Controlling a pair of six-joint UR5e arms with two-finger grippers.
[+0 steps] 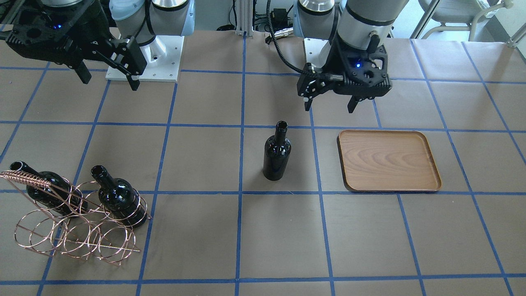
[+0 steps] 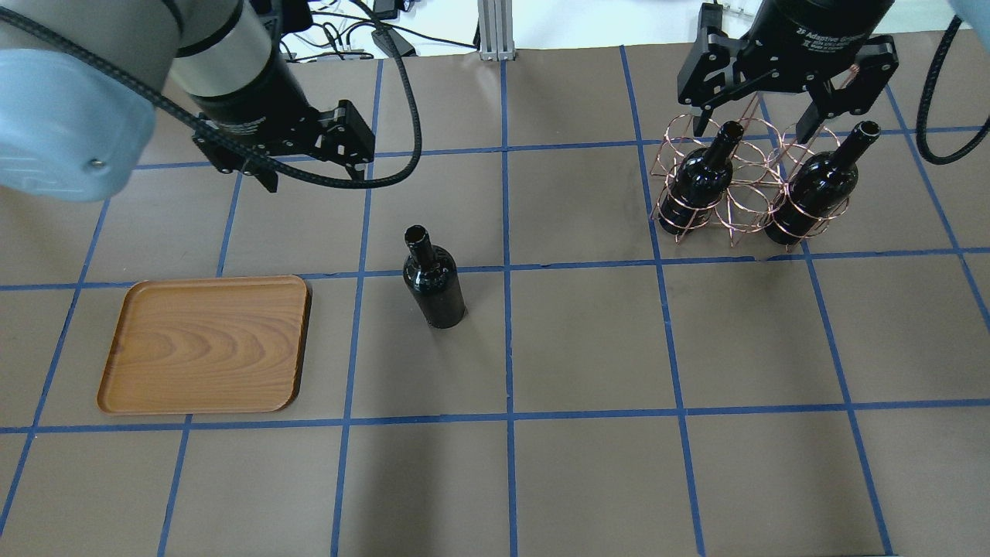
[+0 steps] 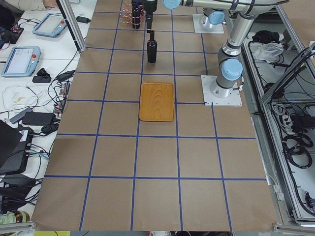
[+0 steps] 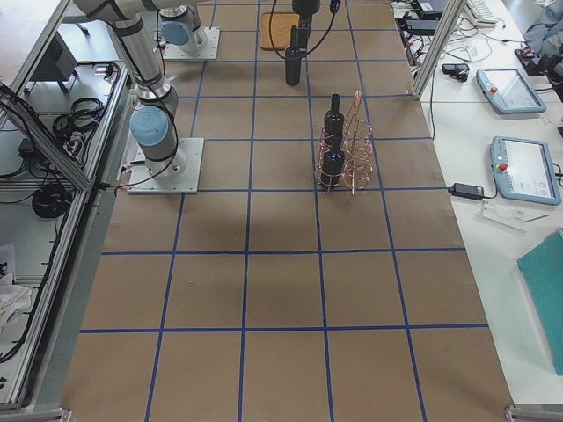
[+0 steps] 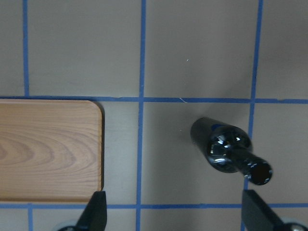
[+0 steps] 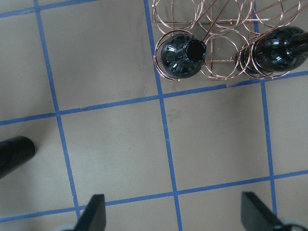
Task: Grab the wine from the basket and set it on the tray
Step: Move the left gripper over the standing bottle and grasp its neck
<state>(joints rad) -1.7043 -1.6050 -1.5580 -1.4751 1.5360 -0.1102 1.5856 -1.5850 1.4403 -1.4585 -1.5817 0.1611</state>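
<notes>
Table (image 2: 588,348): brown paper, blue tape grid. Desks with pendants (image 3: 19,59) along operator side. Cables (image 2: 340,39) at far edge in overhead view. Wine (image 2: 433,282) upright on paper between tray (image 2: 205,344) and basket (image 2: 742,193), nearer tray, touching neither, strip of bare paper each side. Two more bottles (image 2: 700,182) stand in basket rings. My left gripper (image 2: 313,172): jaws apart, hangs over paper near wine and tray. My right gripper (image 2: 752,131): jaws apart, high over bare paper beside basket.
</notes>
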